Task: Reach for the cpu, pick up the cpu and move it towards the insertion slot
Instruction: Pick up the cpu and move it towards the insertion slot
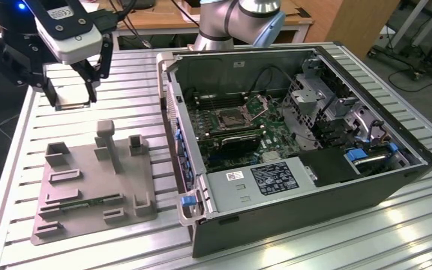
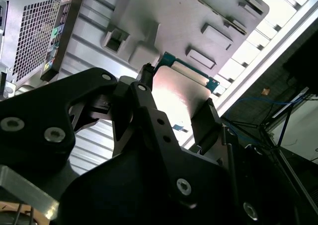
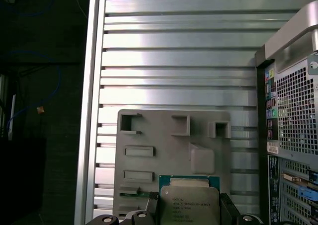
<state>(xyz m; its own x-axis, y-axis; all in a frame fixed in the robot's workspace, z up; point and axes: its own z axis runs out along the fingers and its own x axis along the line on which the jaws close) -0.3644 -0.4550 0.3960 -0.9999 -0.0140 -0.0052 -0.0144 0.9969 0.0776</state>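
Nearest the wrist, we see the gripper (image 3: 190, 211) with its fingers (image 3: 227, 207) clamped on opposite edges of the cpu (image 3: 189, 197). The chip lies flat between them, its silver top facing the first wrist view. Beyond it lie the grey fixture tray (image 1: 88, 185) and the slatted table (image 1: 351, 247); farther off, toward the exterior view's right, the insertion slot (image 1: 231, 117) sits inside the open computer case (image 1: 291, 214), well apart from the chip. We judge the carry goes best with the chip level, the grip firm, and the path high enough to clear the case wall.
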